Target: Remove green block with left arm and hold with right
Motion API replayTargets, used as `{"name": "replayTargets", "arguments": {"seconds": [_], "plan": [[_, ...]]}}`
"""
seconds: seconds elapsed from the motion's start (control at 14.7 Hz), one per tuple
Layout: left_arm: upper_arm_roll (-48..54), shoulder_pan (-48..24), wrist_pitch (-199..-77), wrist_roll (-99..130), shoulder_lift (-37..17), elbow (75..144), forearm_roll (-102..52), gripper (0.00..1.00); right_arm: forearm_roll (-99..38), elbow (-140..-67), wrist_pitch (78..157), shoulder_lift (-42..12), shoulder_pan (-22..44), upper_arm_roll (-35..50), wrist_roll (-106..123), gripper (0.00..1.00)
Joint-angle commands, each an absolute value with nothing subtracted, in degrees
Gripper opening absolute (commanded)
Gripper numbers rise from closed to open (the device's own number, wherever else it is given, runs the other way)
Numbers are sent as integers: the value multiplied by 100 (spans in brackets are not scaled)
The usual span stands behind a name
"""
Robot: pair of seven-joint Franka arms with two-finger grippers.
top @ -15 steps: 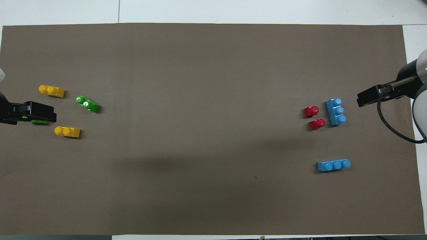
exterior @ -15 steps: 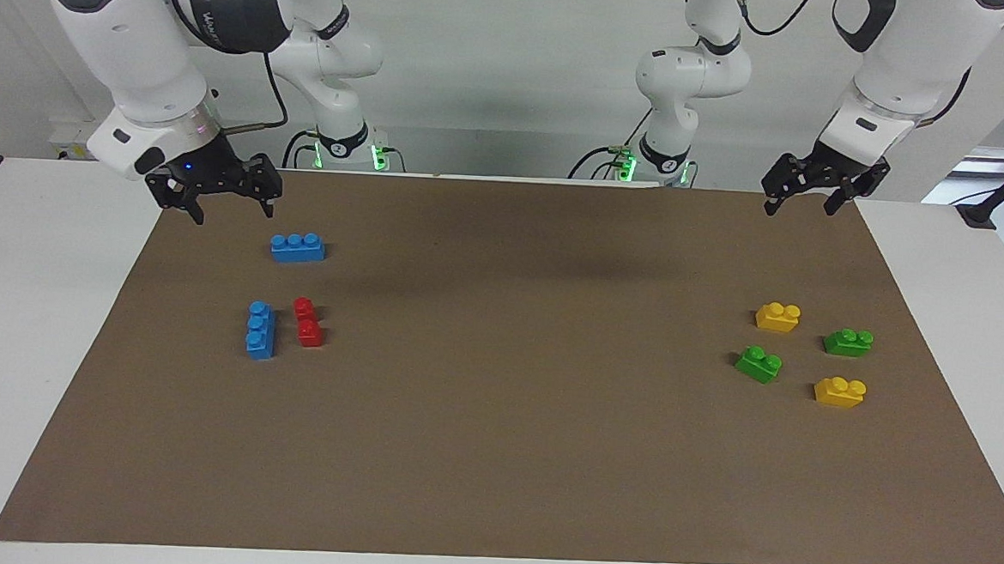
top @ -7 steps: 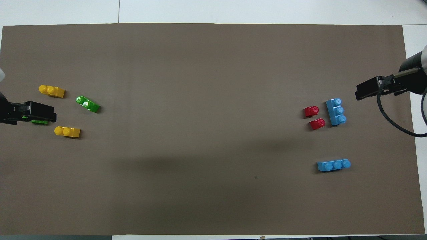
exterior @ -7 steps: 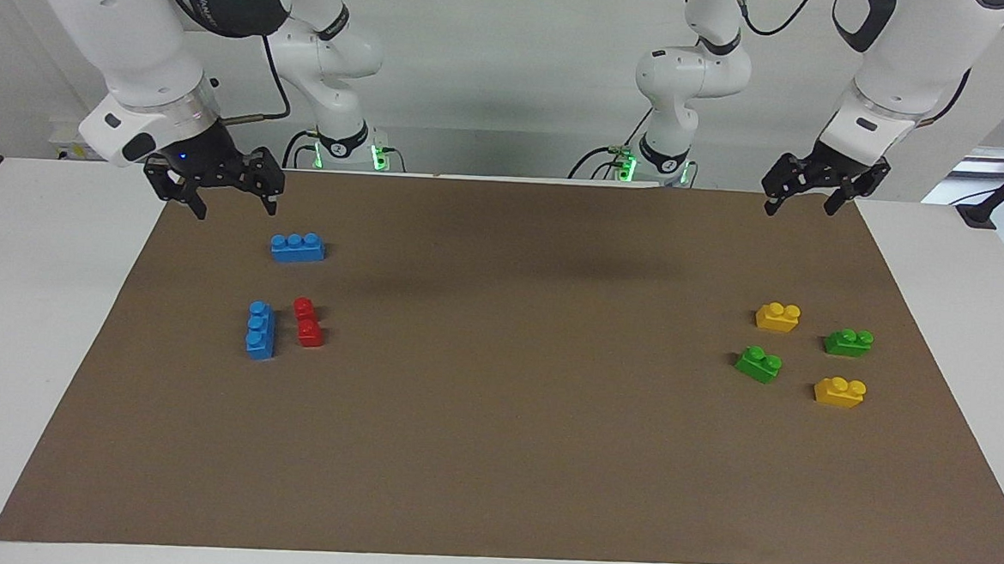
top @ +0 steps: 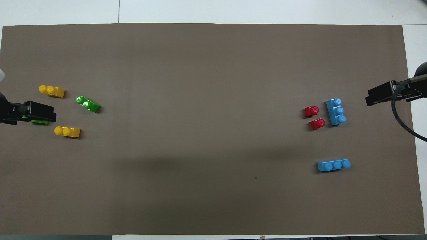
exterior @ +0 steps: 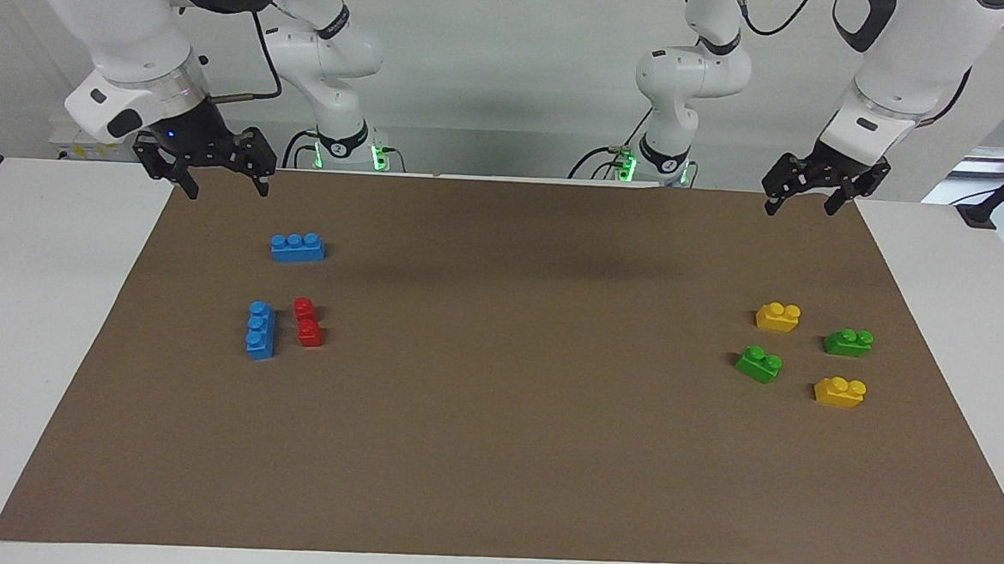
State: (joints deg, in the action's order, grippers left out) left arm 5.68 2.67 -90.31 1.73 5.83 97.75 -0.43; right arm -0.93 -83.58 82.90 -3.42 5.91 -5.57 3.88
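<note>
Two green blocks lie on the brown mat toward the left arm's end. One green block sits farther from the robots, toward the mat's middle. The other green block lies closer to the mat's end, and in the overhead view my raised left gripper covers most of it. My left gripper hangs open and empty, high over the mat's robot-side edge, touching nothing. My right gripper hangs open and empty over the mat's corner at the right arm's end.
Two yellow blocks lie beside the green ones. Toward the right arm's end lie two blue three-stud bricks and two small red bricks. The brown mat covers most of the white table.
My right gripper has risen and drawn back toward the mat's corner at the right arm's end. The left arm and all the blocks have stayed put.
</note>
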Motion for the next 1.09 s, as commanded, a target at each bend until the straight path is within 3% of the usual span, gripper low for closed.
{"name": "replayTargets", "arguments": {"seconds": [0.0, 0.27, 1.02], "plan": [[492, 202, -8956, 123, 633, 9721, -123, 100, -167, -8533, 8270, -220, 650, -633, 273, 100], [483, 237, -8947, 132, 642, 9738, -123, 100, -167, -8446, 8367, -517, 589, -729, 272, 100], [483, 255, -8930, 132, 650, 9747, -123, 100, -9, -8657, 8710, -475, 598, -861, 255, 100]]}}
